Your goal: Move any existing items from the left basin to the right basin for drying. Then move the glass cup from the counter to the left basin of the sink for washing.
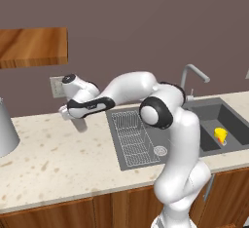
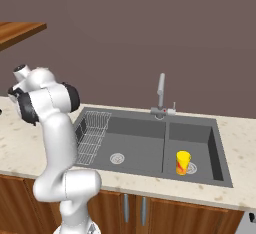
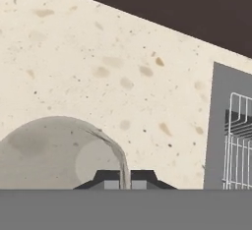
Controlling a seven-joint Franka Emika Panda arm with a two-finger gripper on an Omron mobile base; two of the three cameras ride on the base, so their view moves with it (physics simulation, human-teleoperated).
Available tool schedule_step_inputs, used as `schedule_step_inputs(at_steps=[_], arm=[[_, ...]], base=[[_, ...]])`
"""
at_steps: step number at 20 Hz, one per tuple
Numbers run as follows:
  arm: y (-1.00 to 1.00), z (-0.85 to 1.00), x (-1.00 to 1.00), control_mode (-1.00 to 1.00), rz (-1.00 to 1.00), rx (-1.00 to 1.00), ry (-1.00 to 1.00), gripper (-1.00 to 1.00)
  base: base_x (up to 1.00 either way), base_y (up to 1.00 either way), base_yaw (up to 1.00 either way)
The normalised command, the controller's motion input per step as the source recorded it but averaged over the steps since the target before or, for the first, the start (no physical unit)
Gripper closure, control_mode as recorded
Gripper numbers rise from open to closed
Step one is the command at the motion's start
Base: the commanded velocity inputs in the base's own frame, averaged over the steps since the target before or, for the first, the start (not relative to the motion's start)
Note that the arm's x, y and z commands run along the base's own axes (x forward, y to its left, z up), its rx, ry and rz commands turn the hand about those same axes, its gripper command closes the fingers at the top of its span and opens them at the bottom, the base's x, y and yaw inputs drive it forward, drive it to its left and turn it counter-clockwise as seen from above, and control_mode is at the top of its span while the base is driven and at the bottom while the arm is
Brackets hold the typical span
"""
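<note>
bottle: yellow with a red band (image 2: pixel 183 162); stands upright in the right basin (image 2: pixel 214 150) close by its drain; so the first half of the task looks done
left basin: wide compartment (image 2: pixel 137 145) with the wire rack (image 1: pixel 132 137) along its counter side; nothing loose in it that I can see; free to take the cup
cup: grey see-through tumbler (image 3: pixel 59 153) on the counter (image 1: pixel 53 156), left of the sink (image 1: pixel 116 139) and near the back wall; in the left base view it is a faint grey shape under the hand
gripper: (image 3: pixel 125 179) narrowed right down; the two tips sit either side of the cup's wall at the rim, one inside and one outside; reads as pinched on the rim, a thin-wall grip since the cup has no handle
arm: stretched out low and to its left over the counter, hand pointing down, to get at the cup from above
step: judged as grasp just made, lift not yet begun; cup base appears to sit on the counter
next: needs a straight lift, then a carry right over the sink edge and rack, down into the left basin
risk: rim pinch on smooth glass could slip or tilt; rack wires could catch the cup base
cone: big grey one (image 1: pixel 6 129) at far left of the counter; well apart; not part of the job
</note>
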Motion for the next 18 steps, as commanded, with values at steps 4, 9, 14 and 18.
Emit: schedule_step_inputs(at_steps=[4,9,14,18], arm=[[-0.56,0.07,0.00,-1.00,-0.01,0.02,-0.04,1.00],[-0.65,0.01,0.00,-1.00,-0.02,0.04,0.00,1.00],[-0.70,0.00,0.00,-1.00,-0.02,0.05,0.00,1.00],[-0.71,0.01,0.00,-1.00,-0.03,0.06,0.00,1.00]], base=[[0.00,0.00,0.00],[0.00,0.00,0.00],[0.00,0.00,0.00],[0.00,0.00,0.00]])
